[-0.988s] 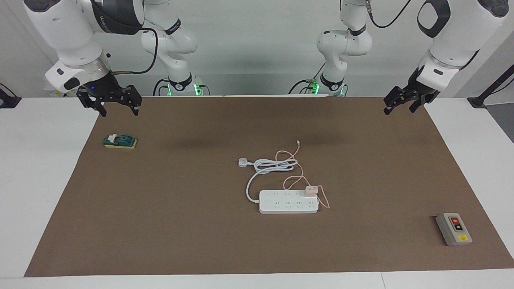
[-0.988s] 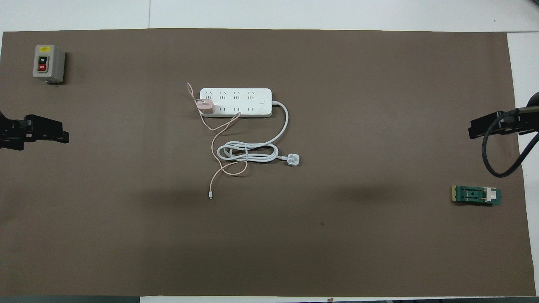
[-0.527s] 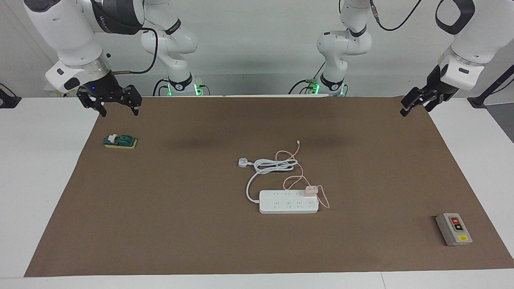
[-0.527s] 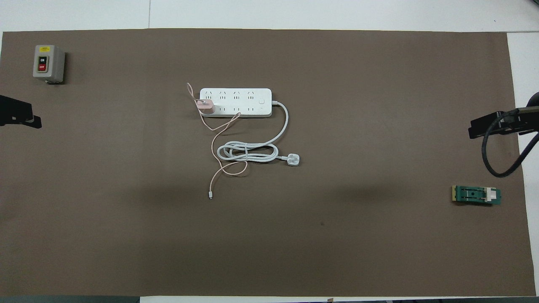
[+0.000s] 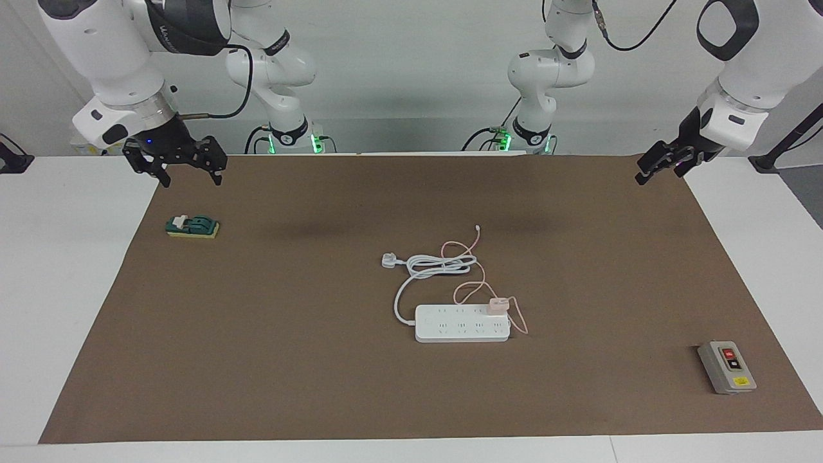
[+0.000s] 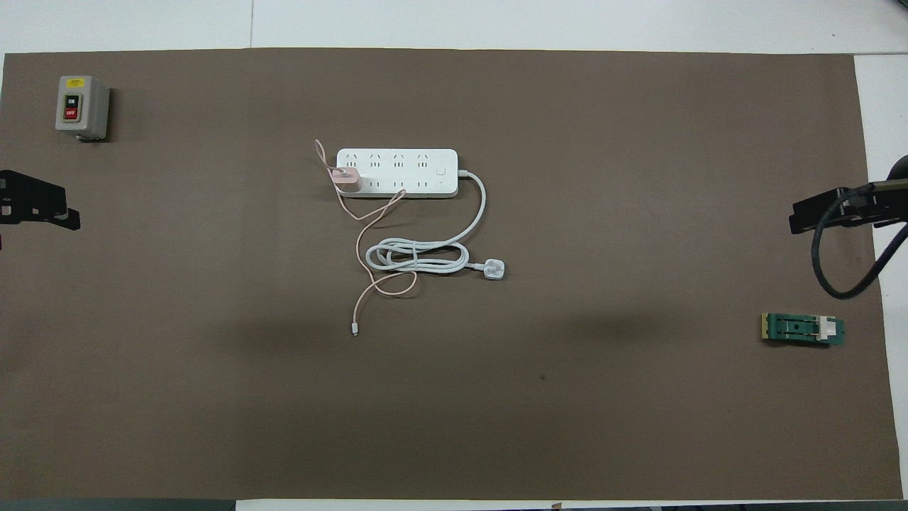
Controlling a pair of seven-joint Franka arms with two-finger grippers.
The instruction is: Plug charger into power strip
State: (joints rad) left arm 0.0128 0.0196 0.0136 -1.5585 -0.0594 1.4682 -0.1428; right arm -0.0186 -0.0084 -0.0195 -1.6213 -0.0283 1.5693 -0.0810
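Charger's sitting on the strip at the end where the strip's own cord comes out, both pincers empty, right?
Wrong end. The charger sits on the strip at the end away from its cord exit, toward the left arm's end of the table; the overhead view shows it. The left pincer and right pincer are empty.

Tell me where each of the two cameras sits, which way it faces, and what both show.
Facing view: high across the table, looking at the robots; both arms and bases show, left gripper and right gripper raised over the brown mat's ends.
Overhead view: high above the robots' end, looking steeply down; only the gripper tips enter at the edges.
Shared, half a turn apart: power strip with the charger on it, grey switch box, green block.
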